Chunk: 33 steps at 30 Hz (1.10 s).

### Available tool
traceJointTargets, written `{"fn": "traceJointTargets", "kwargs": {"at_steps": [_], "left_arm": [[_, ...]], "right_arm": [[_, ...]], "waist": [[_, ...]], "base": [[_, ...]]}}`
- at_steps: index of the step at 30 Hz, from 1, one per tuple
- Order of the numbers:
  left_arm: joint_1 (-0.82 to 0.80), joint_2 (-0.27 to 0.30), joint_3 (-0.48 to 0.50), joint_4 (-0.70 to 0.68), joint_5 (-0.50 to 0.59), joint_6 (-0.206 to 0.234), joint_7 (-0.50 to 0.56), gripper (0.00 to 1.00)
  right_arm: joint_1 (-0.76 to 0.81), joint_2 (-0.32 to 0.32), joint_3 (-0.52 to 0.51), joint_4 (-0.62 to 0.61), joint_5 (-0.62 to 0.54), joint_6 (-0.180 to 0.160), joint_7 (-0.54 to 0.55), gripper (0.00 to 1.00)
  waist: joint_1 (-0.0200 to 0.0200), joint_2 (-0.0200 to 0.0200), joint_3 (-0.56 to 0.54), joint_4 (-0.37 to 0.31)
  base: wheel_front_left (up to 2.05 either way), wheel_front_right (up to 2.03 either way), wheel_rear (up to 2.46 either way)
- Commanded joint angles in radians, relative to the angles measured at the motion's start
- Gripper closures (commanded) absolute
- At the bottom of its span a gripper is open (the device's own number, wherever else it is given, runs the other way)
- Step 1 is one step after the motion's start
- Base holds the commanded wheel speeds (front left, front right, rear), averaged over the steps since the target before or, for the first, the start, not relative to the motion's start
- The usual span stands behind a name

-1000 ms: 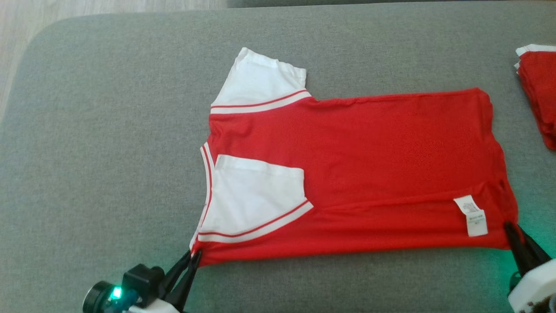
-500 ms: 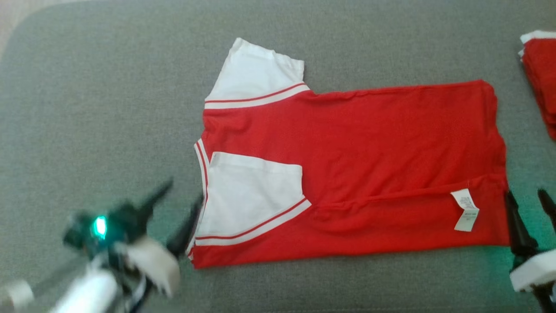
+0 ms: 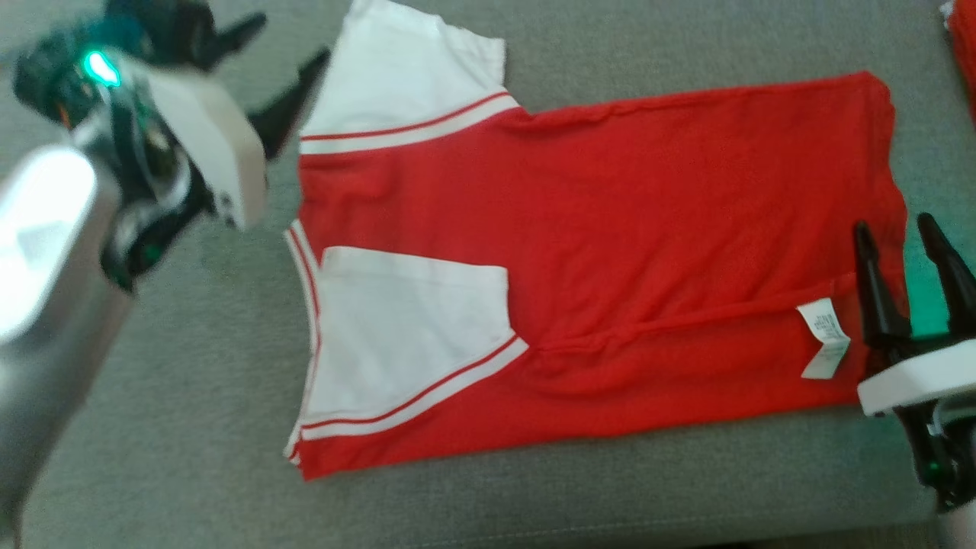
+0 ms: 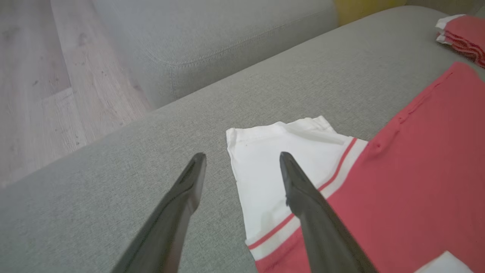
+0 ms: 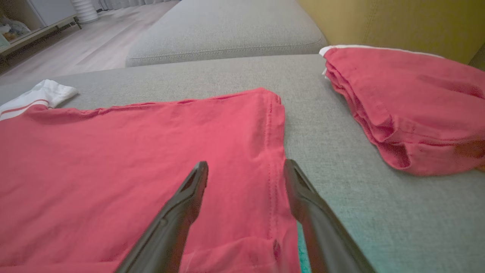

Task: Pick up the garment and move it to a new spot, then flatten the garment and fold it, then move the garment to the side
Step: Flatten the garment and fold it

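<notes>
The garment [image 3: 610, 229], a red T-shirt with white sleeves, lies flat on the grey cushion [image 3: 191, 366], collar to the left. Its near edge is folded over, with the near sleeve [image 3: 412, 328] lying on the body and a white label [image 3: 823, 347] showing. My left gripper [image 3: 290, 38] hovers open at the far sleeve's [image 4: 265, 151] outer edge, one finger over the sleeve and the other over bare cushion, as the left wrist view [image 4: 241, 155] shows. My right gripper [image 3: 894, 225] stands open above the hem [image 5: 271, 151], holding nothing [image 5: 245, 163].
A stack of folded red garments [image 5: 409, 106] sits on the cushion to the right of the hem. A second grey cushion [image 4: 227, 34] and wooden floor [image 4: 38, 76] lie beyond the far left corner. The cushion's front edge [image 3: 534, 534] runs close below the shirt.
Both grippers opened and let go of the garment's near edge. The left arm swung away to the far sleeve; the right moved up along the hem. The head camera also shifted.
</notes>
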Motion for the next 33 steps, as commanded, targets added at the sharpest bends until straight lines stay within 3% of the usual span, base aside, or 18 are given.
{"fn": "traceJointTargets", "kwargs": {"at_steps": [1,10,22,23,24,25,26,33], "left_arm": [[-0.097,0.028,0.024,0.019,-0.030,-0.005,0.037,0.00],[-0.289,0.042,-0.076,0.208,-0.114,-0.006,0.105,0.00],[-0.353,0.101,-0.145,0.338,-0.133,-0.006,0.086,0.00],[-0.355,0.104,-0.150,0.340,-0.137,-0.006,0.084,0.07],[-0.357,0.107,-0.156,0.341,-0.141,-0.006,0.081,0.52],[-0.359,0.110,-0.163,0.340,-0.146,-0.006,0.076,0.82],[-0.359,0.113,-0.170,0.337,-0.155,-0.006,0.074,1.00],[-0.374,0.142,-0.227,0.301,-0.196,-0.006,0.045,1.00]], "right_arm": [[-0.011,-0.007,0.024,-0.027,-0.006,-0.001,-0.015,0.00],[-0.066,0.013,0.061,0.007,-0.007,-0.001,-0.039,0.00],[-0.081,0.028,0.076,0.039,-0.003,-0.001,-0.066,0.00],[-0.081,0.028,0.076,0.041,-0.002,-0.001,-0.067,0.00],[-0.082,0.028,0.077,0.043,-0.001,-0.001,-0.068,0.00],[-0.083,0.027,0.078,0.046,-0.001,-0.001,-0.068,0.00],[-0.086,0.026,0.079,0.048,0.001,-0.001,-0.066,0.00],[-0.184,-0.020,0.089,0.045,0.030,-0.001,-0.016,0.00]], "waist": [[-0.0004,0.0000,0.052,-0.045],[-0.0004,0.0000,0.122,-0.128],[-0.0004,0.0000,0.160,-0.191],[-0.0004,0.0000,0.161,-0.193],[-0.0004,0.0000,0.161,-0.194],[-0.0004,0.0000,0.161,-0.195],[-0.0004,0.0000,0.160,-0.195],[-0.0004,0.0000,0.145,-0.184]], "base": [[0.00,0.00,0.00],[0.00,0.00,0.00],[0.00,0.00,0.00],[0.00,0.00,0.00],[0.00,0.00,0.00],[0.00,0.00,0.00],[0.00,0.00,0.00],[0.00,0.00,0.00]]}}
